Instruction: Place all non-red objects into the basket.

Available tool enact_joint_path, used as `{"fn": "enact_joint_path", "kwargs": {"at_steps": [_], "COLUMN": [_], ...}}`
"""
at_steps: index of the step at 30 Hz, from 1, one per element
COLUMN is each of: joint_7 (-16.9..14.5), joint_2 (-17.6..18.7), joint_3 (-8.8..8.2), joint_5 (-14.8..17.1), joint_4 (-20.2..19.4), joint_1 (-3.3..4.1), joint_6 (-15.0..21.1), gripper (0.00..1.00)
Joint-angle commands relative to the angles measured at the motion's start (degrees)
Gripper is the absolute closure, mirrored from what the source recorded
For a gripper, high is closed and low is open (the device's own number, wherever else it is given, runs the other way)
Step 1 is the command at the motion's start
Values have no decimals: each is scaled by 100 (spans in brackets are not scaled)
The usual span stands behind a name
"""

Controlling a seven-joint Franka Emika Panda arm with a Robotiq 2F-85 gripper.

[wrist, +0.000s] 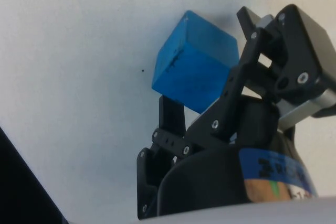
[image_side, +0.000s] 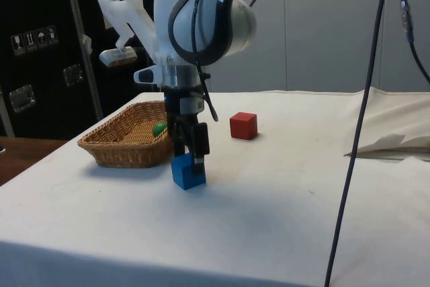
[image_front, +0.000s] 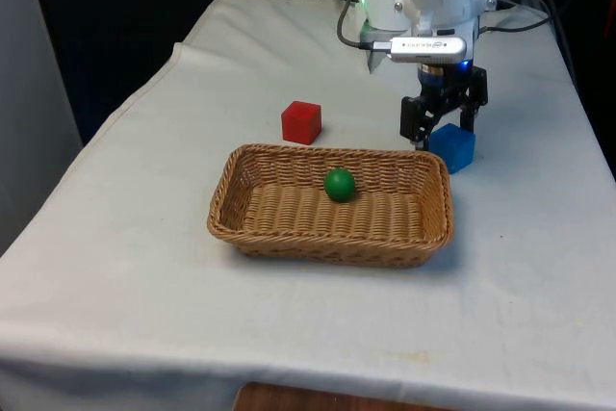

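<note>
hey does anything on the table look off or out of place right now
Nothing is spilled or damaged. The green ball lies in the basket, and the red cube sits on the cloth behind it. The blue cube is still outside, beside the basket's corner, turned askew between the fingers of the gripper.

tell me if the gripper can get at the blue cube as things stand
Probably yes. The gripper hangs right at the blue cube, its jaws either side of the cube's top in the side view. Nothing lies between them; the basket sits beside the cube, apart from it. The jaws are open and do not grip it yet.
</note>
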Motion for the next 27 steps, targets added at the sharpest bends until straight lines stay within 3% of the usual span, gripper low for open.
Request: {"fn": "enact_joint_path", "kwargs": {"at_steps": [1, 8, 13, 15, 16, 17, 27], "joint_7": [-40, -23, -11, 0, -11, -11, 17], "joint_2": [-6, 6, 6, 0, 6, 6, -46], "joint_3": [40, 17, 11, 0, 6, 6, -11], "joint_5": [52, 23, 11, 0, 11, 11, -6], "joint_4": [11, 23, 23, 17, 23, 23, 6], "joint_1": [-29, -17, -6, 0, -6, -6, 6], "joint_6": [0, 11, 23, 0, 23, 29, -6], "gripper": [0, 0, 52, 82, 82, 100, 100]}}
